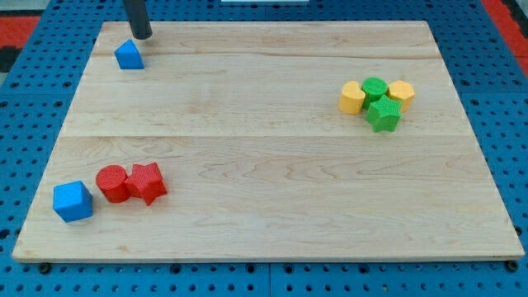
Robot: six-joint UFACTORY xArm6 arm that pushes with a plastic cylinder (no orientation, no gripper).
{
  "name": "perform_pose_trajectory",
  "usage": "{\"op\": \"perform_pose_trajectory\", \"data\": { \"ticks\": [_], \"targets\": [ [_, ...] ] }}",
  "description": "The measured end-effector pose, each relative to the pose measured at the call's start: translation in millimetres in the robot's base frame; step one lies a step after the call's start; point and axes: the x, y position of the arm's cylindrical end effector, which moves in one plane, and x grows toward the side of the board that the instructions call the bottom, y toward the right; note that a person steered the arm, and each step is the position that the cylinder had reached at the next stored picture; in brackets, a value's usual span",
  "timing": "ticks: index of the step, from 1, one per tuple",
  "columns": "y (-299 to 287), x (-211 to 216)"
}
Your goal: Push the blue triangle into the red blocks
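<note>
The blue triangle [129, 55] lies near the top left corner of the wooden board [264, 165]. My tip [143, 36] is just above and to the right of it, close to its upper edge; I cannot tell if it touches. The red blocks sit at the bottom left: a red cylinder [111, 183] and a red star-shaped block [148, 182], side by side and touching. They are far below the blue triangle.
A blue cube [73, 201] lies left of the red cylinder near the board's bottom left corner. At the right, a cluster holds two yellow blocks [352, 97] [401, 91], a green cylinder [374, 87] and a green star-shaped block [383, 115].
</note>
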Motion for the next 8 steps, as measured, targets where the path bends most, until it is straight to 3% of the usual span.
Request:
{"op": "perform_pose_trajectory", "data": {
  "ticks": [3, 4, 5, 8],
  "targets": [
    [-1.6, 0.0],
    [-11.1, 7.7],
    [-19.3, 52.0],
    [-45.9, 61.6]
  ]
}}
